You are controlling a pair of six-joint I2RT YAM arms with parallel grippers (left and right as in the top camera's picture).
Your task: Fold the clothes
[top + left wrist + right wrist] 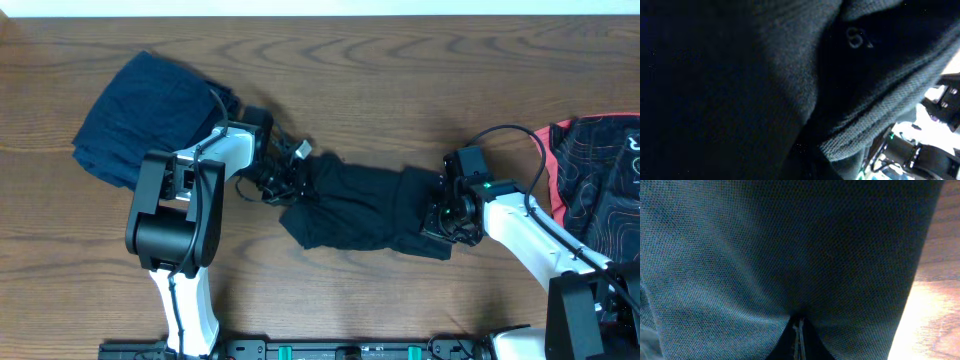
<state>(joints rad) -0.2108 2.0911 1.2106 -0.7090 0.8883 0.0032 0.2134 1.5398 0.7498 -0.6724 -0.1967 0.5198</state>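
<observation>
Fabric filled both wrist views almost wholly. The black shirt (360, 210) lay bunched in a crumpled band across the middle of the table (400, 60), stretched between the two grippers. The left gripper (288, 180) was closed on its left end and the right gripper (438, 214) on its right end. From overhead, the fingertips of both were buried in dark folds, so the grip itself could not be seen.

In the left wrist view, dark knit pressed against the lens, with a small pale mark (858, 37) too faint to read. In the right wrist view, the mesh weave gathered to a pinch at the bottom centre. A strip of wood showed at the right edge, and the closed dark fingertips could be made out at the bottom.

Further out, a navy garment (150, 110) lay heaped at the upper left, partly covered by the left arm (185, 205). A black-and-coral patterned garment (600, 165) sat at the far right, cut off by the frame edge.
</observation>
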